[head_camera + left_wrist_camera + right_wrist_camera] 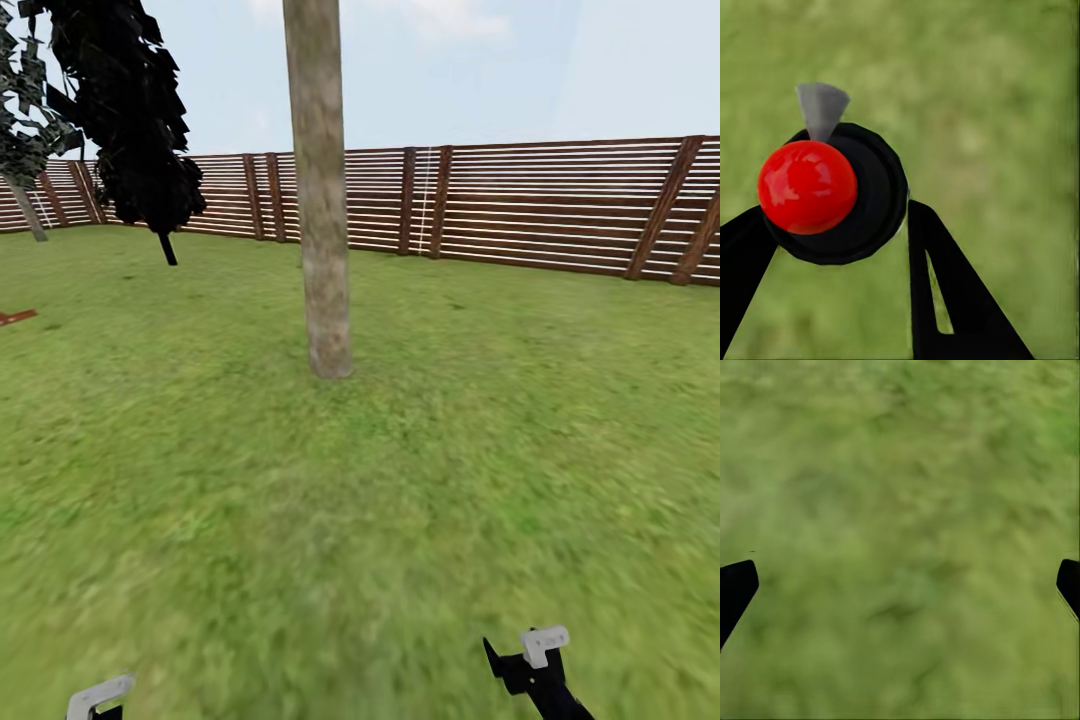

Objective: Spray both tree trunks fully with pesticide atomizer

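Two pincers: the left gripper is clamped on the pesticide atomizer, its dark fingers pressed to either side of the black round body; the right gripper has its tips wide apart with nothing but grass between them.
Atomizer: seen from the left wrist, a glossy red knob sits on the black body, with a grey wedge-shaped piece projecting past it; I take that wedge for the nozzle, though blur makes this unsure.
Arms in the head view: left gripper and right gripper both hang low at the near edge, over the lawn.
Tree trunk: one pale, mottled tree trunk stands upright ahead, well apart from both grippers, its base in the grass.
Surroundings: a slatted wooden fence runs behind; a near-black cypress stands off to the left.
Step in hand, as I judge it: approaching the trunk to spray.
Doing it well: close in first, raise the left arm, aim the nozzle squarely at the bark, then sweep from base upward and work round the trunk.
Risk: spraying from this far would likely wet the lawn only.
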{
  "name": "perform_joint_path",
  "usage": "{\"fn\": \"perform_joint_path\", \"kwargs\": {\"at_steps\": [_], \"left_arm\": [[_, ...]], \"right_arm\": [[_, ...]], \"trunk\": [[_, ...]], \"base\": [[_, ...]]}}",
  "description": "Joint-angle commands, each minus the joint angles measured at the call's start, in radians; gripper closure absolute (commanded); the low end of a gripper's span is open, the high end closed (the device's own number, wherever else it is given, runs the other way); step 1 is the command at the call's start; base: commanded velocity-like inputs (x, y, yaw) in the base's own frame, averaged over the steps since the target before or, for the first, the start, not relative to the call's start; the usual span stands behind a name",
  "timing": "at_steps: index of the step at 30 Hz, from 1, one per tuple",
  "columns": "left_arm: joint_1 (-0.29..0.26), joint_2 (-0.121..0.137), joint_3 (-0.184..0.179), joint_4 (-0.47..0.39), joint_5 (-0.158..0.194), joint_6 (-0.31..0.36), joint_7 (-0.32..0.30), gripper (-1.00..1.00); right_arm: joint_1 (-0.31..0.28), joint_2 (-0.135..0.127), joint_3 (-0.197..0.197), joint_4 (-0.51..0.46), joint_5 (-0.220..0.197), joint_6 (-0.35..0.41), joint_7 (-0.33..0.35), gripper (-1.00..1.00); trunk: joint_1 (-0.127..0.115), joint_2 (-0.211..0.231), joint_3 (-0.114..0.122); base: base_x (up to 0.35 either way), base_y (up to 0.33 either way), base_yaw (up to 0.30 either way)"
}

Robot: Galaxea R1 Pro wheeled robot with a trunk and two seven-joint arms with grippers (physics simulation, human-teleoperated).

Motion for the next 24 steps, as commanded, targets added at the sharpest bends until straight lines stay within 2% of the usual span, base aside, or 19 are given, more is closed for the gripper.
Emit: {"fn": "perform_joint_path", "kwargs": {"at_steps": [1, 24], "left_arm": [[-0.001, 0.000, 0.005, 0.001, -0.010, -0.004, 0.002, 1.00], [-0.001, 0.000, 0.005, 0.001, -0.012, -0.005, 0.002, 1.00]], "right_arm": [[-0.001, 0.000, -0.009, 0.001, 0.006, -0.003, 0.005, -1.00], [-0.001, -0.002, -0.009, 0.001, 0.006, -0.003, 0.005, -1.00]], "trunk": [[0.000, 0.000, -0.001], [0.000, 0.000, -0.001]], "base": [[0.341, 0.000, 0.000], [0.341, 0.000, 0.000]]}}
